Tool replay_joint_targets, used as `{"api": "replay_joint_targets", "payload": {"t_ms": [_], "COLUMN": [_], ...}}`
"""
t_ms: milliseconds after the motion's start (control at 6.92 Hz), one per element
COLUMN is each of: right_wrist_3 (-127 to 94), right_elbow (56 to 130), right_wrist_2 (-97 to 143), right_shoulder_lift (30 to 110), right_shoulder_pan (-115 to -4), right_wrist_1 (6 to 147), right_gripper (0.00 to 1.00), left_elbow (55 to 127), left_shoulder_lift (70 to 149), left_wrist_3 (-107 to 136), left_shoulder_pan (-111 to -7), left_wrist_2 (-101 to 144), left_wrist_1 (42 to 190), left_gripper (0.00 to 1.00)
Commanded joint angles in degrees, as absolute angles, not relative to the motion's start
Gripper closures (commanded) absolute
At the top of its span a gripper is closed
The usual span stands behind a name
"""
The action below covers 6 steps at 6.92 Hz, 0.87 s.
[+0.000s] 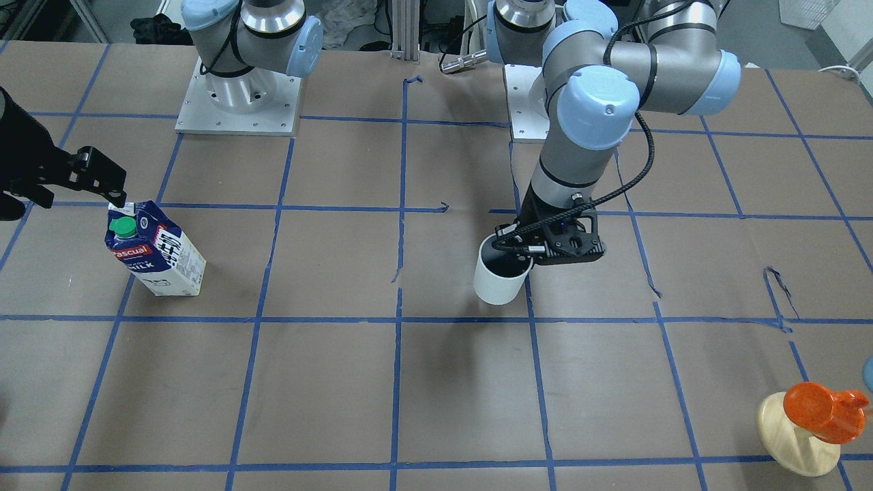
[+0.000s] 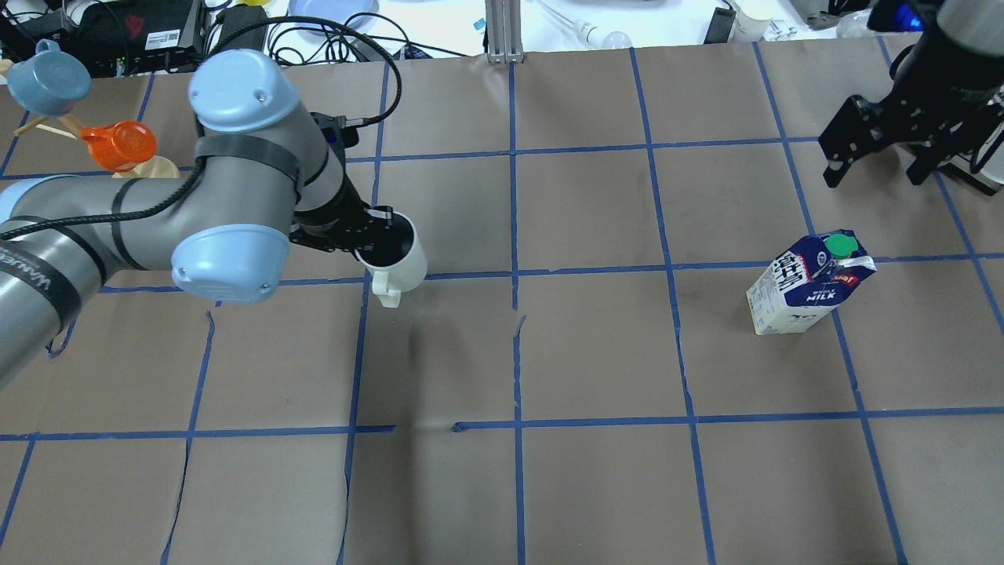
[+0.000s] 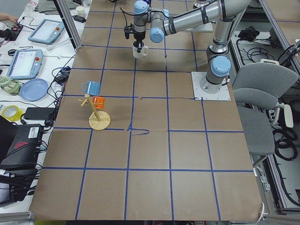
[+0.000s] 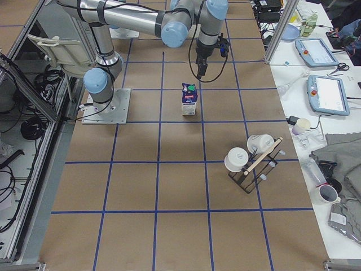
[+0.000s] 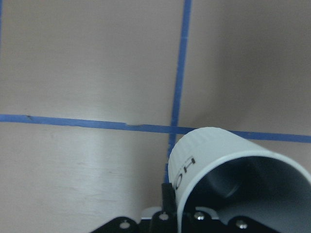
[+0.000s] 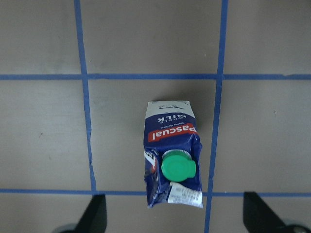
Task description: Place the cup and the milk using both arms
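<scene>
Left end effector [image 2: 375,249] is gripping the small white cylindrical mug with the grey interior [image 2: 405,263] by its rim, one finger dipping inside and the other pressing on the outer wall. On my wrist feed the mug is hanging clear of the brown paper-covered counter with blue tape grid lines [image 2: 596,353], and its shadow is falling apart from it. The small white handle is pointing back towards the robot's base.

Across the counter on the robot's right, I am seeing the dark blue and white gable-top milk carton with the green round cap [image 2: 808,289] standing upright inside one grid square, well apart from the mug.

Beyond the carton, the right end effector [image 2: 877,163] is hovering with its fingers spread wide and nothing between them, touching nothing.

Further off, at the far left edge, a pale wooden stand [image 2: 154,167] is carrying an orange cup [image 2: 118,144] and a light blue cup [image 2: 52,78].
</scene>
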<state>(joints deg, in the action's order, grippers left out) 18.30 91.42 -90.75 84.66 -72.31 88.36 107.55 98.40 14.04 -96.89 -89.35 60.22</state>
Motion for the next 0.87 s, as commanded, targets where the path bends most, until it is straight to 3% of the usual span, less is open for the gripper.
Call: {"api": "replay_joint_targets", "payload": {"t_ms": [0, 289, 578, 723], "right_wrist_3": [18.6, 18.9, 18.7, 18.7], "right_elbow": [101.3, 103.3, 104.3, 104.3], "right_wrist_2": [-90.8, -91.6, -91.7, -91.8], "right_shoulder_lift": [83.4, 83.1, 83.1, 83.1], "right_shoulder_pan": [-71.7, -71.7, -71.7, -71.7], "right_wrist_1": [98.2, 99.1, 99.2, 98.9], "right_gripper": [0.0, 0.04, 0.4, 0.63], "left_elbow": [106.4, 103.9, 102.0, 101.9], "left_shoulder_lift": [100.7, 103.3, 106.2, 107.3], "left_wrist_3": [20.3, 23.7, 25.9, 26.4], "left_shoulder_pan": [-103.5, -106.2, -107.8, -108.4], "left_wrist_2": [-89.6, -89.6, -89.8, -89.8], "left_wrist_1": [57.4, 56.7, 56.0, 55.9], "left_gripper": [1.0, 1.0, 1.0, 1.0]}}
